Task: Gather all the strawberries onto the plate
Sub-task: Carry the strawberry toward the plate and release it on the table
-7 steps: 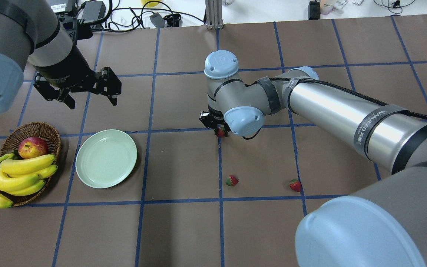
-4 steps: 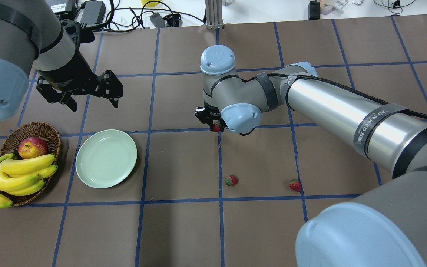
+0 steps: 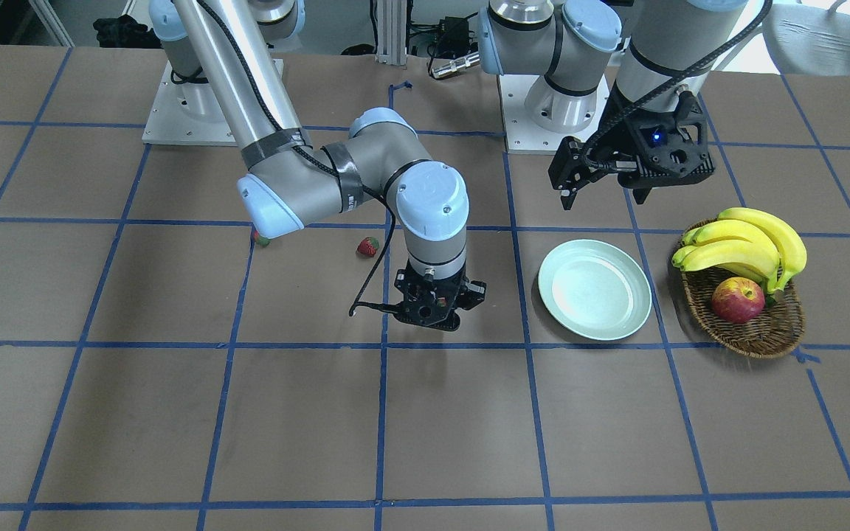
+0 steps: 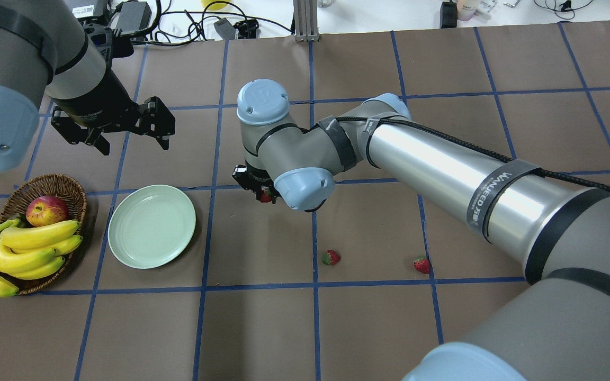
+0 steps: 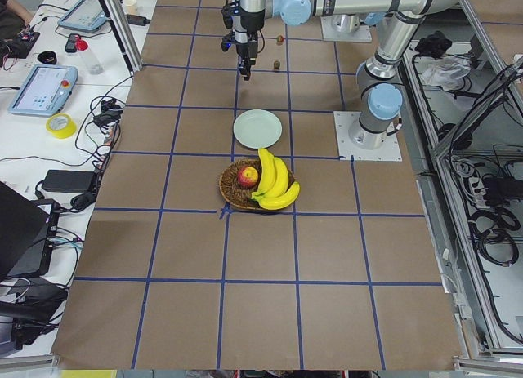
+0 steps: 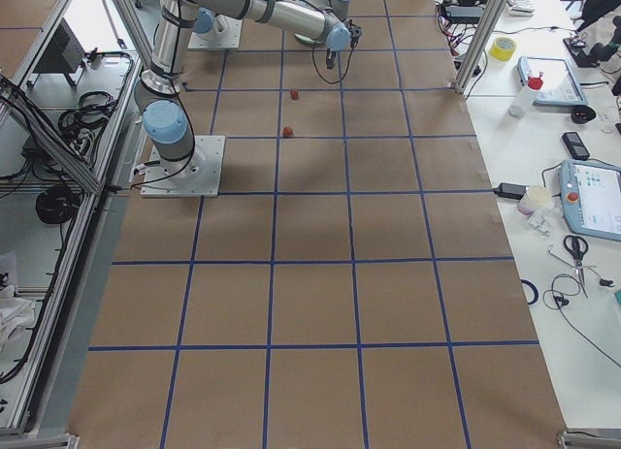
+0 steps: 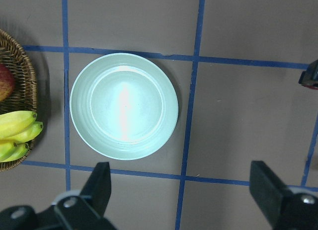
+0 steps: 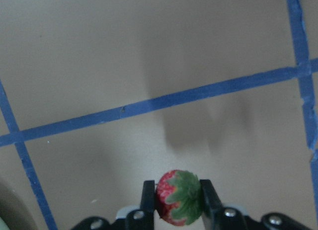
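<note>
My right gripper (image 4: 263, 194) is shut on one strawberry (image 8: 179, 197) and holds it above the table, to the right of the pale mint-green plate (image 4: 151, 226). The gripper also shows in the front-facing view (image 3: 436, 310). Two more strawberries lie on the table, one (image 4: 330, 257) near the middle and one (image 4: 421, 264) further right. The plate (image 7: 124, 106) holds nothing. My left gripper (image 4: 133, 138) is open and empty, hovering beyond the plate, which lies below it in the left wrist view.
A brown wicker basket (image 4: 45, 184) with bananas (image 4: 24, 248) and a red-yellow apple (image 4: 46, 210) stands left of the plate. Cables and boxes lie along the table's far edge (image 4: 220, 26). Blue tape lines grid the brown tabletop.
My right gripper has carried the strawberry to the left, toward the plate. The left gripper has hardly moved. The two loose strawberries have stayed put.
</note>
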